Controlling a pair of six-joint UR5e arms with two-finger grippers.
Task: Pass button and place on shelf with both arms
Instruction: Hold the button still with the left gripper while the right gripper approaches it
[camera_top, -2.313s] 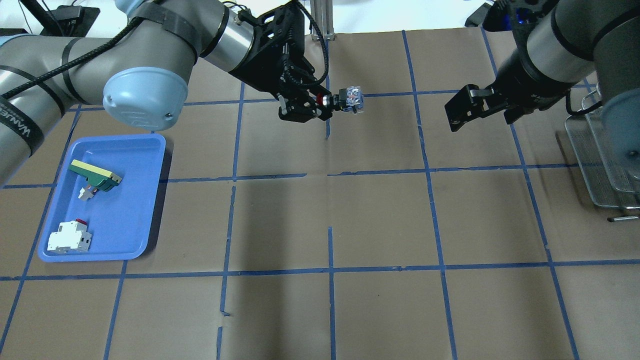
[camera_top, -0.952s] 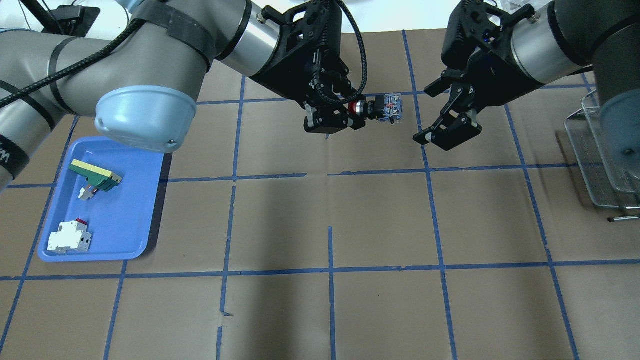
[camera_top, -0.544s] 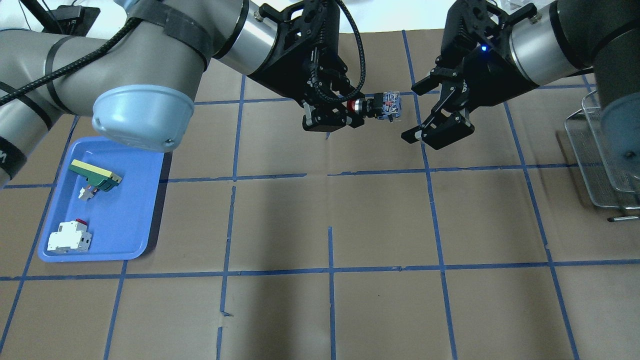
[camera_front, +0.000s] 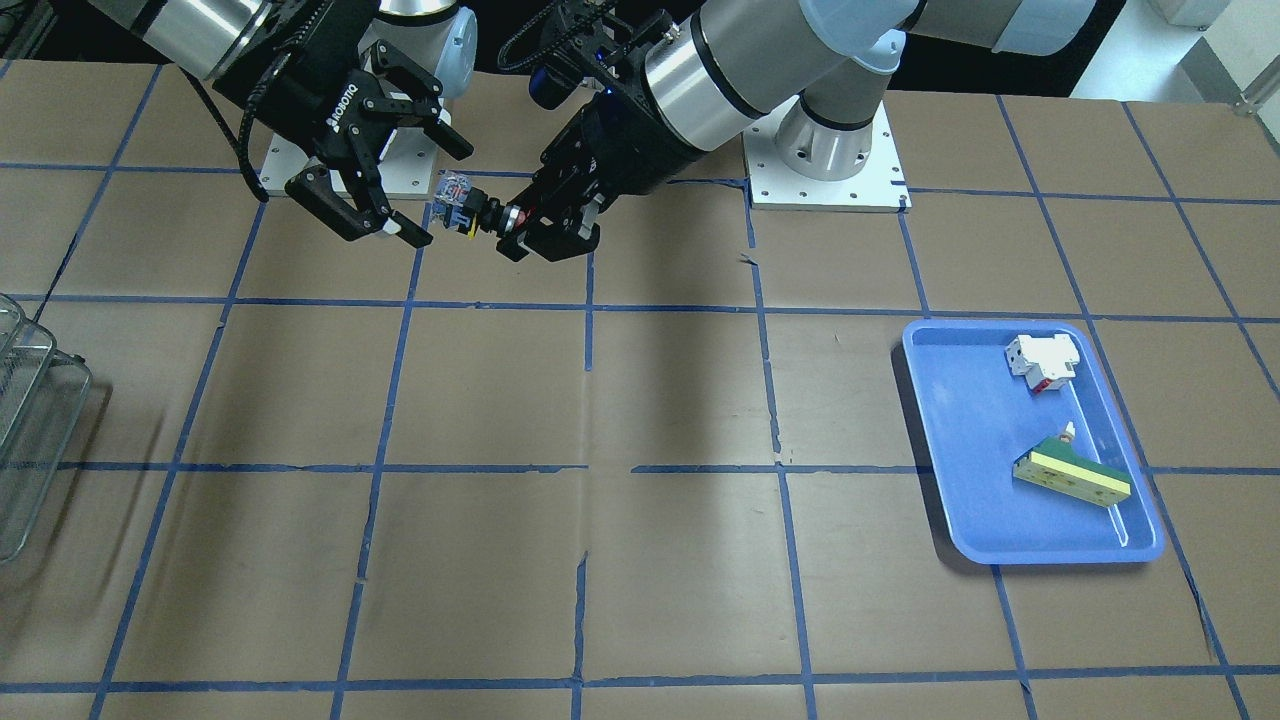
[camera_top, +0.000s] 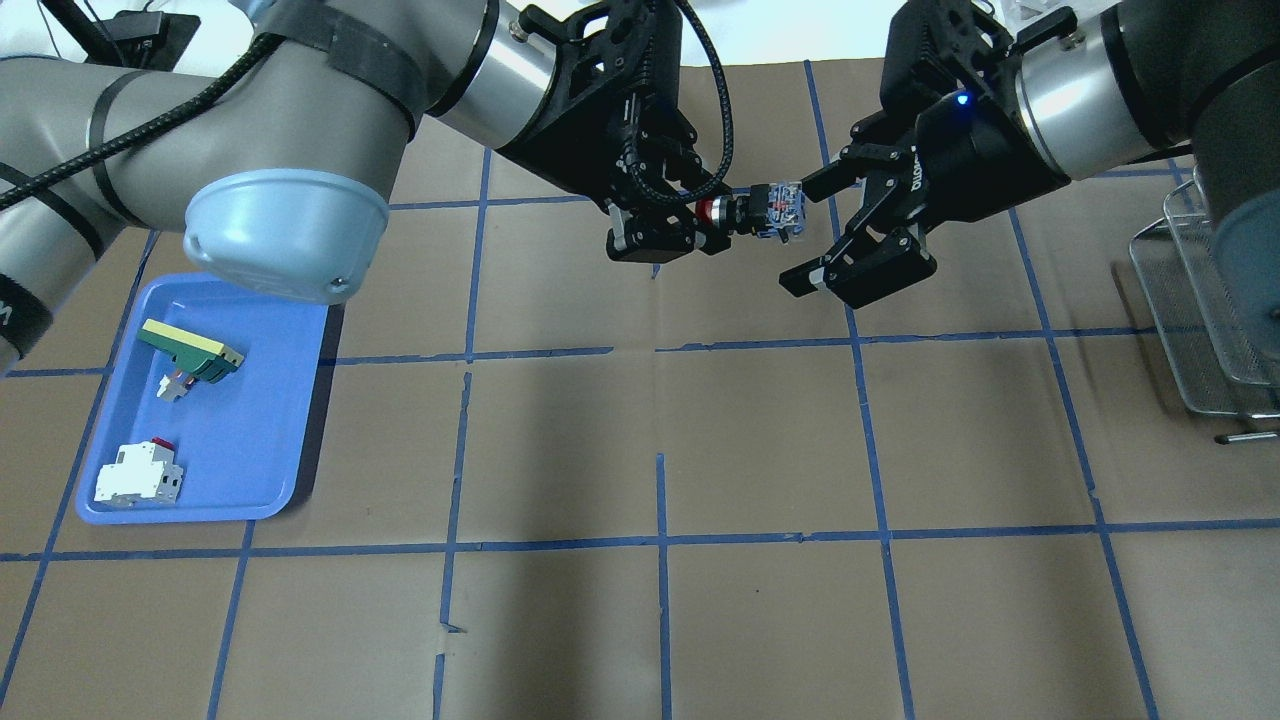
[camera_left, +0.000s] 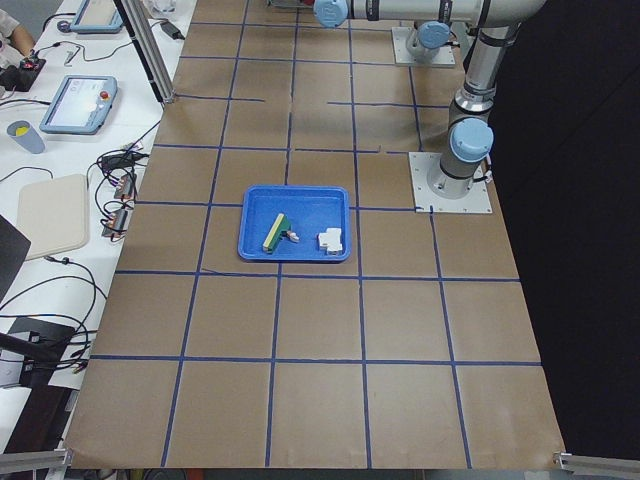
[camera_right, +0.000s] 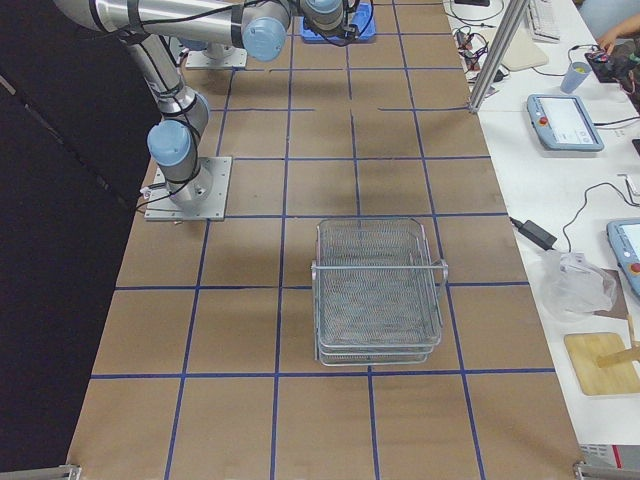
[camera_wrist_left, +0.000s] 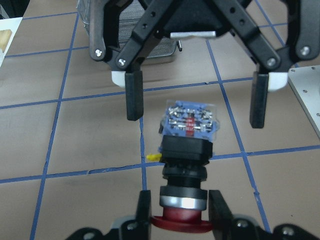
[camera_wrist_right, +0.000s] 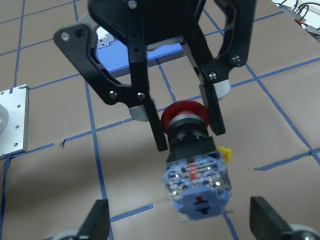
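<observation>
My left gripper (camera_top: 708, 212) is shut on the red head of the button (camera_top: 762, 208) and holds it level above the table, with the blue-and-white block pointing at my right gripper (camera_top: 800, 236). The right gripper is open, its fingers either side of the block's end and not touching it. The left wrist view shows the button (camera_wrist_left: 187, 145) between the right gripper's fingers (camera_wrist_left: 132, 100). The right wrist view shows the block (camera_wrist_right: 197, 182) close up. The shelf (camera_top: 1180, 300) stands at the table's right edge and shows whole in the exterior right view (camera_right: 378, 290).
A blue tray (camera_top: 250, 400) at the left holds a yellow-green wedge block (camera_top: 190, 350) and a white-and-red boxy switch (camera_top: 138, 475). Brown paper with a blue tape grid covers the table (camera_top: 660, 440).
My right gripper has moved left toward the button, and its open fingers now flank the blue-and-white block. The left gripper first carried the button to the right, then held still.
</observation>
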